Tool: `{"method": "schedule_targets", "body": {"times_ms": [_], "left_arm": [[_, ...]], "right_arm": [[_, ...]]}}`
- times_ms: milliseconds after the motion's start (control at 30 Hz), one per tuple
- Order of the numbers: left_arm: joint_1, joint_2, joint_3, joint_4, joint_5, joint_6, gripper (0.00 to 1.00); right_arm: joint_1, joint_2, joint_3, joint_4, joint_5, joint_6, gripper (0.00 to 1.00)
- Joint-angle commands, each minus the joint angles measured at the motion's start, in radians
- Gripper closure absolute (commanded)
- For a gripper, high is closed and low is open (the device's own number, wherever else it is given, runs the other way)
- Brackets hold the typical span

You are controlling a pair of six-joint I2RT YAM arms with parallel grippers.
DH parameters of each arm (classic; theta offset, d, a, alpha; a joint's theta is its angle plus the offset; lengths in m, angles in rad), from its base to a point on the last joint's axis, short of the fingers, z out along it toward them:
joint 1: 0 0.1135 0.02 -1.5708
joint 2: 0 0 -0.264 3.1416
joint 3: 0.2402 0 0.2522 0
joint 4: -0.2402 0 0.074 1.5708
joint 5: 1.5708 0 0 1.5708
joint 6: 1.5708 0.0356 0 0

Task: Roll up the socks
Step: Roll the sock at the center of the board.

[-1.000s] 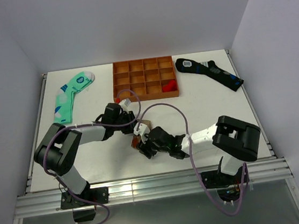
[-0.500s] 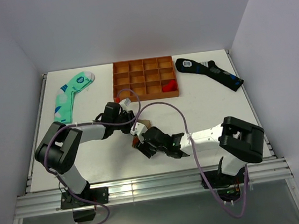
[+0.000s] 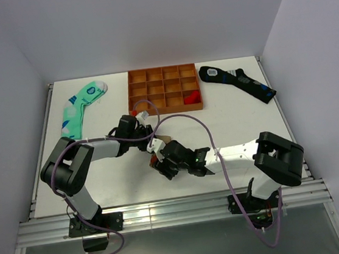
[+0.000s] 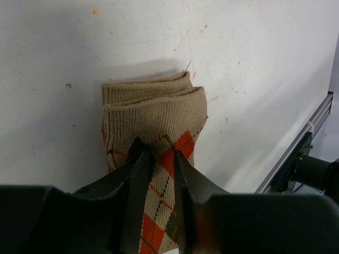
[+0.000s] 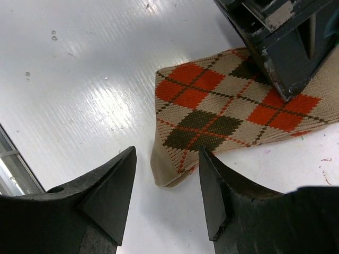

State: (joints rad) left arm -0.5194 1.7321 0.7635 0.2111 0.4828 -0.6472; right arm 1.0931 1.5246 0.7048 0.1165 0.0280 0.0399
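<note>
The sock (image 4: 153,108), tan knit with orange-red and dark olive diamonds, lies flat on the white table, its far end folded over on itself. My left gripper (image 4: 158,154) is part open over its middle, with cloth lying flat under the two black fingers. My right gripper (image 5: 168,153) stands open low over the table, and the sock's (image 5: 212,106) tan corner reaches into the gap between its fingertips without touching them. In the top view both grippers meet at the table's centre and the sock (image 3: 165,141) shows only as a brown scrap between them.
An orange compartment tray (image 3: 164,91) sits at the back centre with a red piece (image 3: 193,96) in one cell. A mint-green sock (image 3: 81,106) lies back left, a black sock (image 3: 238,81) back right. The metal rail (image 3: 167,213) runs along the near edge.
My right arm has slid a little to the left toward the sock, and its jaws have narrowed slightly. The left gripper has stayed in place.
</note>
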Motion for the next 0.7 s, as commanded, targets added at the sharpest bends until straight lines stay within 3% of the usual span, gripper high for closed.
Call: {"method": "schedule_targets", "body": {"times_ms": [0,667], "left_arm": [[0.004,0.021,0.014,-0.039,0.002,0.024,0.68],[0.007,0.032,0.019,-0.044,-0.001,0.026,0.68]], "right_arm": [[0.005,-0.032,0.028,-0.015,0.033,0.009,0.41],[0.005,0.045,0.033,0.063,0.004,-0.028,0.42]]}}
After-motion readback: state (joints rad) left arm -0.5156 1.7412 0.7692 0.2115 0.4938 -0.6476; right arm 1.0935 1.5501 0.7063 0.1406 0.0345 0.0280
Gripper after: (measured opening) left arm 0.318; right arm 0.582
